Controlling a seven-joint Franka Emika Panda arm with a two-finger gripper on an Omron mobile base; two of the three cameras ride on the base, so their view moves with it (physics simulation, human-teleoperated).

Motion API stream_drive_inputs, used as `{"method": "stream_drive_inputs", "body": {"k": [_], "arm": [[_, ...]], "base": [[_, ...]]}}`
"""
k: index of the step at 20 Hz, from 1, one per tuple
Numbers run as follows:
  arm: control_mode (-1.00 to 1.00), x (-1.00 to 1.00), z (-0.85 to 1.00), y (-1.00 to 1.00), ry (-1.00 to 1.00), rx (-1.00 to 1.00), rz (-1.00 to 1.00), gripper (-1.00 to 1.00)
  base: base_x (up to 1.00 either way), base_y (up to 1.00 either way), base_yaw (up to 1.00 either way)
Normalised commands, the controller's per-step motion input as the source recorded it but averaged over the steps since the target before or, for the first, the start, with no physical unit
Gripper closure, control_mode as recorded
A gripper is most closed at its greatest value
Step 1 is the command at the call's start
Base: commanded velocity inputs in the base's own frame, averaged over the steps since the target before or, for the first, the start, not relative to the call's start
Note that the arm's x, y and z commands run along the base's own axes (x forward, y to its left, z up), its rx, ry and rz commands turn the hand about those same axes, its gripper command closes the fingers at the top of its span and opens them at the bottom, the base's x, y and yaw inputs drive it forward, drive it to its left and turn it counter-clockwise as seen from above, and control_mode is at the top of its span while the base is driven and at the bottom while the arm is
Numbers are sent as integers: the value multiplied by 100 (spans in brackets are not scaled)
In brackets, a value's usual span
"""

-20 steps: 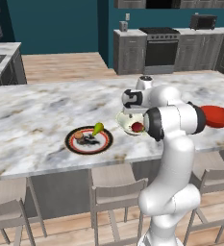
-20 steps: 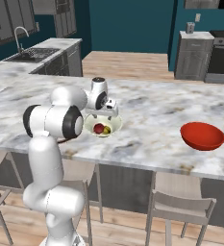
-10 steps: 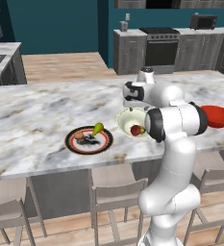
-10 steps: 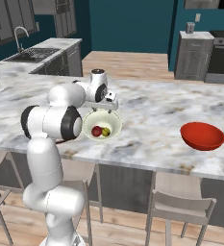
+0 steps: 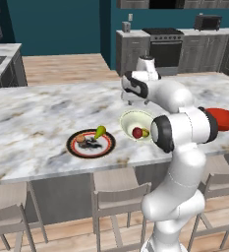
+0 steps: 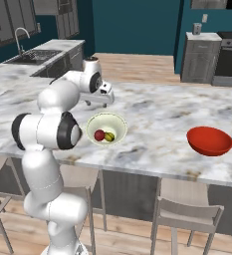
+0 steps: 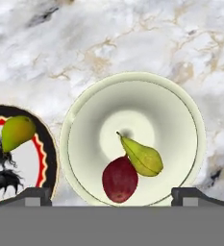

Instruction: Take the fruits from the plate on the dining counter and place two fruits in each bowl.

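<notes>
The cream-white bowl (image 5: 135, 123) (image 6: 106, 128) (image 7: 132, 139) stands on the marble dining counter (image 5: 37, 123). In it lie a dark red fruit (image 7: 119, 179) (image 5: 137, 132) (image 6: 99, 135) and a green pear (image 7: 142, 157) (image 5: 145, 132). Left of the bowl is the black-rimmed plate (image 5: 91, 150) (image 7: 47, 139), which carries a yellow-green fruit (image 5: 100, 131) (image 7: 17, 132) and a tan-orange one (image 5: 80, 139). My gripper (image 5: 131, 101) (image 6: 96, 102) (image 7: 112, 198) hangs high above the bowl, open, with nothing between its fingertips (image 7: 34, 196). The red bowl (image 5: 224, 118) (image 6: 209, 141) sits farther right on the counter.
Stools (image 5: 118, 197) stand along the counter's near edge. Dark grey cabinets and an oven (image 5: 165, 47) line the back wall. A sink (image 6: 38, 55) is set in the counter at the far left of the right base view.
The hand has risen from just over the cream-white bowl. The two fruits lie still in the bowl.
</notes>
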Motion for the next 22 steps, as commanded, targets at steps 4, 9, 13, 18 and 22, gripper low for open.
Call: {"method": "stream_drive_inputs", "body": {"k": [4, 9, 13, 18, 22], "arm": [[-100, -9, 0, 100, 0, 0, -2, -100], [-100, 0, -13, 85, 0, 1, -10, -100], [-100, 0, -67, 61, 0, 2, -4, -100], [-100, 0, -83, 59, 0, 0, -2, -100], [-100, 5, -46, 33, 0, 0, 0, -100]], "base": [[0, 0, 0], [0, 0, 0], [0, 0, 0], [0, 0, 0], [0, 0, 0]]}}
